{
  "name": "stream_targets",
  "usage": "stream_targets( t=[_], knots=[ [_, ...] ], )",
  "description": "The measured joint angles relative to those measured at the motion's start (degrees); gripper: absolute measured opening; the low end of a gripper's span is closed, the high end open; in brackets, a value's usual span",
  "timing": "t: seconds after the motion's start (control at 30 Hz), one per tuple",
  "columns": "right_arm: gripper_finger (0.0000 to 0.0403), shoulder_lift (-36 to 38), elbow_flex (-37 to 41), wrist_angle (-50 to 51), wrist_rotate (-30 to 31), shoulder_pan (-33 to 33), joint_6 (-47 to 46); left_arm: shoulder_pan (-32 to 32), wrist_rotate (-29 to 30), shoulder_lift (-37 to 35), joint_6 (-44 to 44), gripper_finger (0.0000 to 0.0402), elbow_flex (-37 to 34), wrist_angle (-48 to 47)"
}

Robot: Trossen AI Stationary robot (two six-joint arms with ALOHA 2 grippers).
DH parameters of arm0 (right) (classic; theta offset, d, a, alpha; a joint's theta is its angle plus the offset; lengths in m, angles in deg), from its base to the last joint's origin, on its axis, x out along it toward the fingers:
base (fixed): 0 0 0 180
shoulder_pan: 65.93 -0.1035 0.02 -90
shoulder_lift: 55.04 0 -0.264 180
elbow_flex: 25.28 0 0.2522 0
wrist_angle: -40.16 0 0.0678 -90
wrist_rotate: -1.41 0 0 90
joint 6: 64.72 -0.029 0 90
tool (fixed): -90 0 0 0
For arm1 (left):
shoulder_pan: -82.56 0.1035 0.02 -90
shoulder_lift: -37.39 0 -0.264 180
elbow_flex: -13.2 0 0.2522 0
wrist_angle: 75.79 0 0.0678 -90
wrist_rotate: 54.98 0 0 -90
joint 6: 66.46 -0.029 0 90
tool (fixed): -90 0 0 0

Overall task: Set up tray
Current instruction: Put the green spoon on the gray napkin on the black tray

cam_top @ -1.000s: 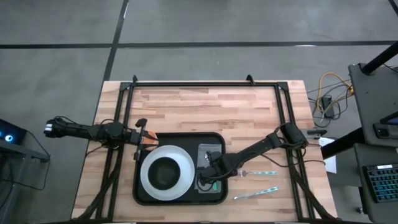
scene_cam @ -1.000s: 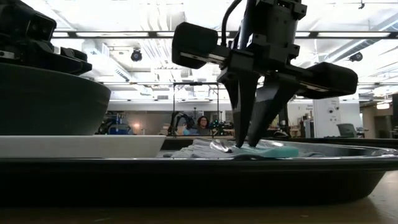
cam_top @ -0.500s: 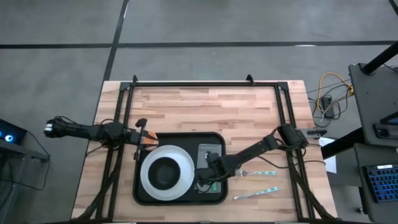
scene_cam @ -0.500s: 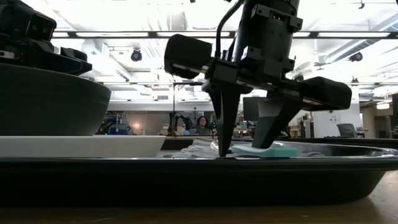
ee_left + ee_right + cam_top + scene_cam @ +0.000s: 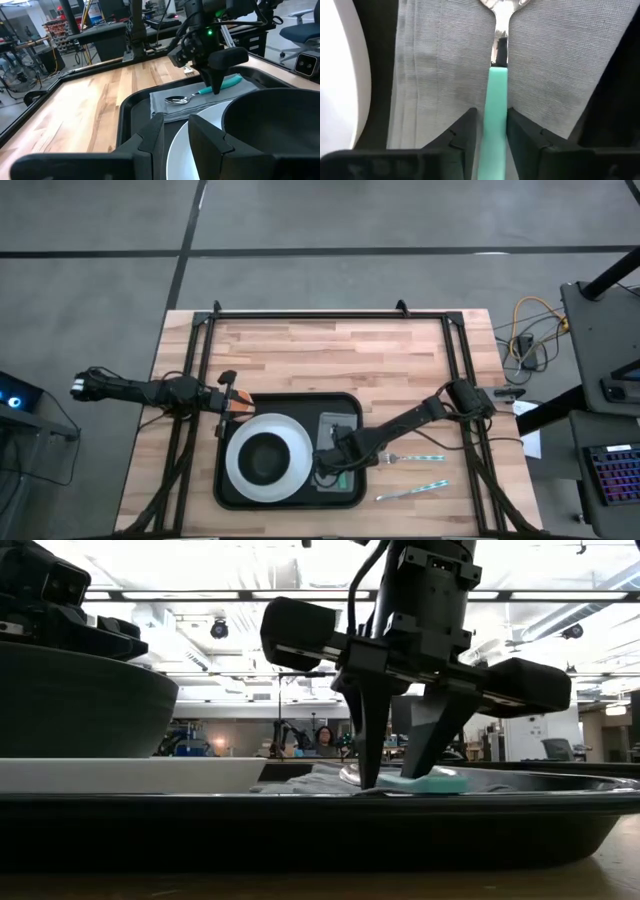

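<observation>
A: Two arms on show, and only one is busy. We've got the right gripper point(image 5: 393, 780) down over the grey napkin point(image 5: 200, 97), its jaws spread a little, one to each side of the teal handle of the spoon point(image 5: 495, 107).

B: We see from the right wrist view that the handle runs straight up the gap between the jaws, with a sliver of daylight either side. We'd call that loose, not pinching. Whether it's letting go or about to take hold, we can't say.

A: And the spoon lies flat on the napkin, bowl ahead of the jaws, handle under them. That's a sensible spot, cutlery beside the dish.

B: Where's the tray point(image 5: 232, 490) in all this?

A: Directly under the right jaws, sitting on the wooden table point(image 5: 300, 350). It carries the white plate point(image 5: 240, 470) with the dark bowl point(image 5: 265, 458) on it, just to one side of the jaws, the napkin right below them.

B: Outside the tray, behind the right gripper, we spot a fork point(image 5: 415, 458) and a knife point(image 5: 410, 492) on the table. Our guess is that those go in next.

A: The left gripper point(image 5: 235, 402) waits at the tray's far corner, near the plate; its jaws are slightly parted and hold nothing.
</observation>
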Motion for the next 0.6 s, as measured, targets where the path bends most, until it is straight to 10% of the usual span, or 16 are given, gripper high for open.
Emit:
stream_targets(
  t=[0.6],
  knots=[
    [0.0051,0.7,0.0,0.3,0.5,-0.1,-1.8,0.0,0.0,0.0,0.0,0.0071,0.0,0.0]
  ],
)
